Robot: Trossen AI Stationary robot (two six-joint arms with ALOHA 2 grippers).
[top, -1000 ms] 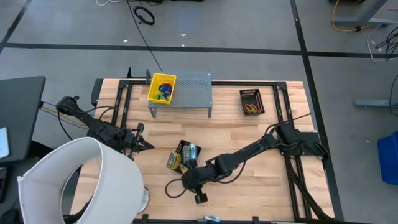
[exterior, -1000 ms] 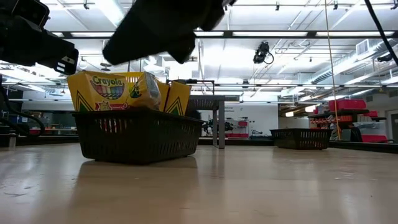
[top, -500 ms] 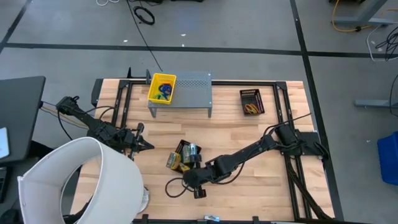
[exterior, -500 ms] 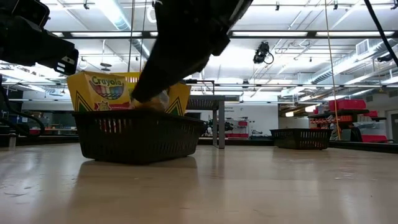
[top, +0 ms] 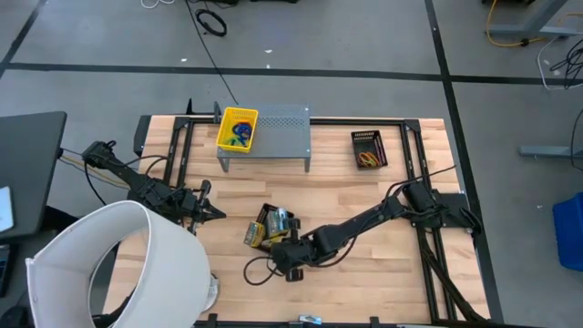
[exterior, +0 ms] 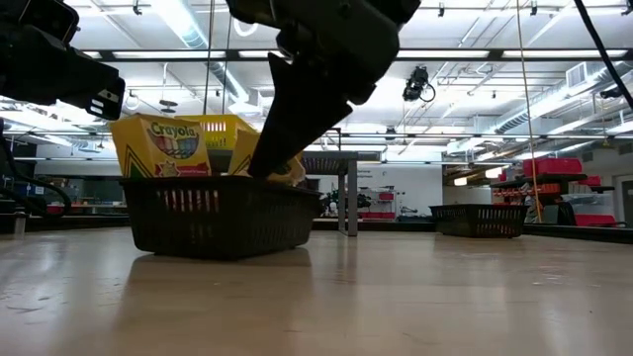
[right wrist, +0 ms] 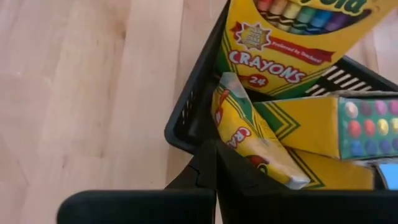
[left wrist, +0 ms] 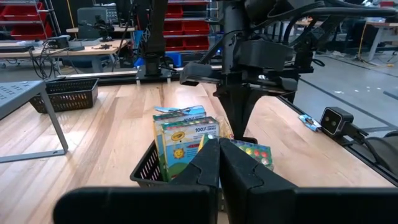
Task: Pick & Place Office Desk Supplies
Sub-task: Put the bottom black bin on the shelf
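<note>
Pale wooden table (top: 364, 196), grey floor (top: 346, 46)

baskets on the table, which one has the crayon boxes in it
The black basket in the middle of the table, under the right gripper. The yellow basket on the grey shelf and the black basket far right hold none.

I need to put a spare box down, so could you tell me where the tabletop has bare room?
Bare wood lies between the grey shelf, the small black tray and the right arm. It is crowded at the black basket, where the right gripper sits shut, and by the left gripper and white cylinder.
</note>
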